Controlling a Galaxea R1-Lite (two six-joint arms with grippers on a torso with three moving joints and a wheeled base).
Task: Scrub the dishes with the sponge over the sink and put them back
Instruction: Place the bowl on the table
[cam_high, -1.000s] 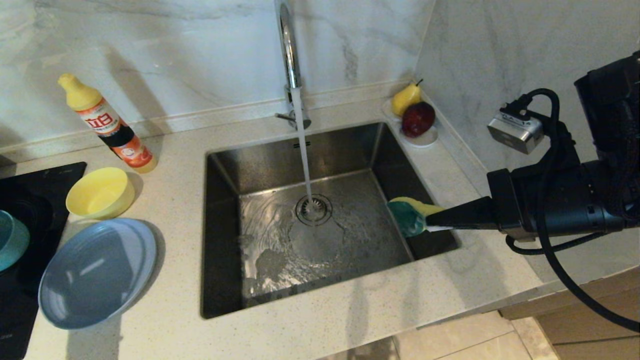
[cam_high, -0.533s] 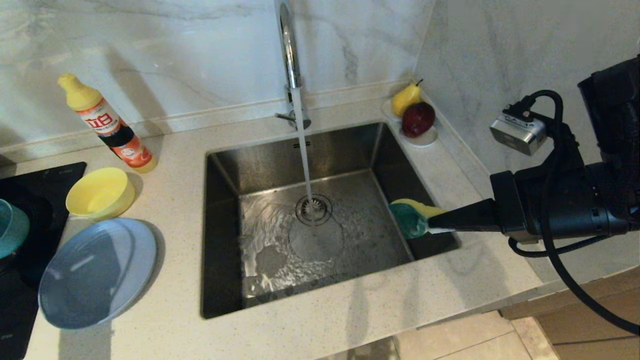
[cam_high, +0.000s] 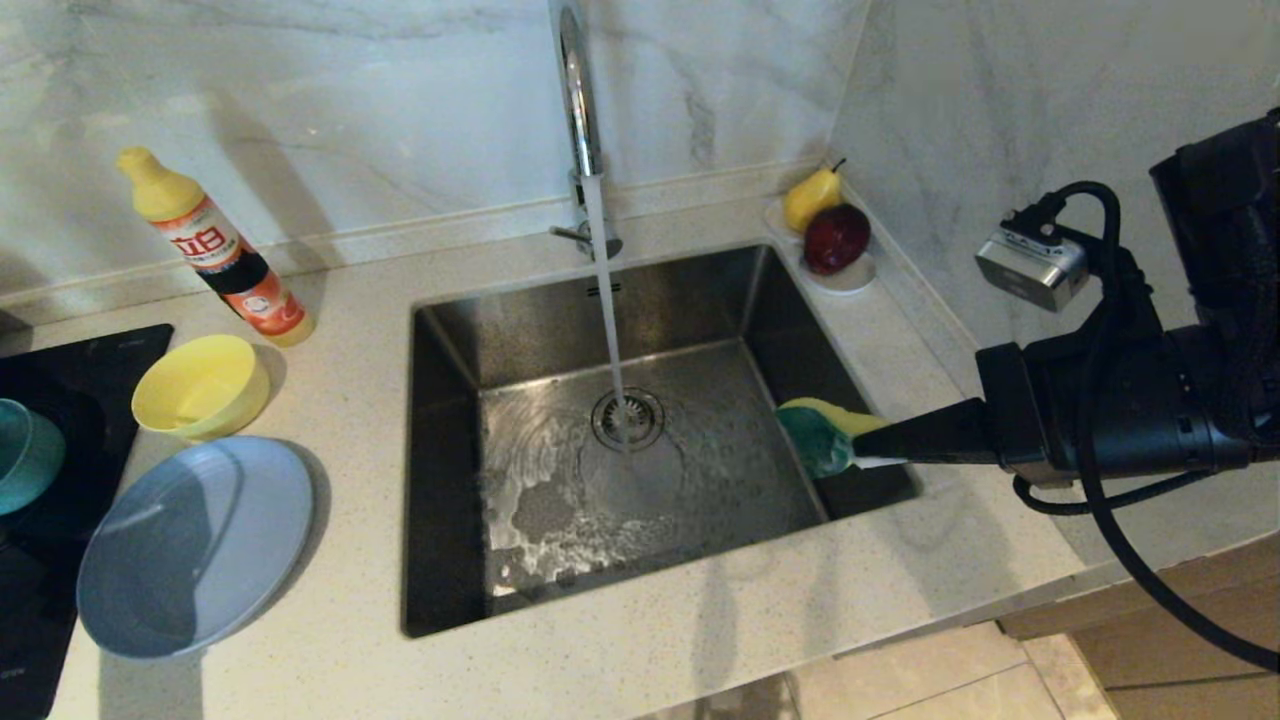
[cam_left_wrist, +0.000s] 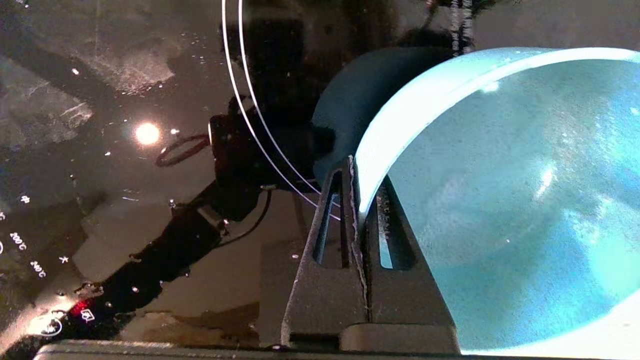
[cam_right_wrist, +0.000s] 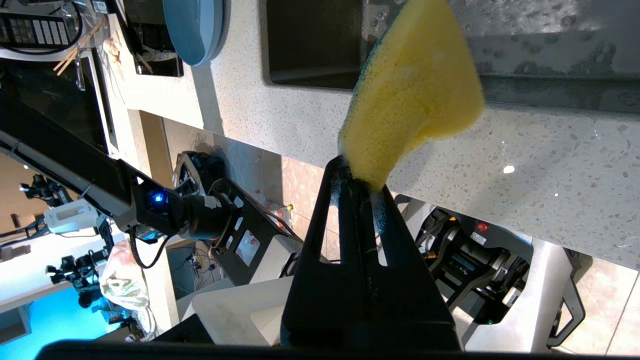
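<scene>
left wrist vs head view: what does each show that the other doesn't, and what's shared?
Left wrist only: left gripper shut on the teal bowl's rim, over the black cooktop's ring marking.
Head only: sink, running tap, yellow bowl, grey-blue plate, right gripper holding the sponge over the sink.
Both: teal bowl, cooktop.

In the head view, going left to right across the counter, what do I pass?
Teal-blue bowl at the far left edge → grey-blue plate → sink with the tap running → sponge pinched in the right hand over the sink's right side.
</scene>
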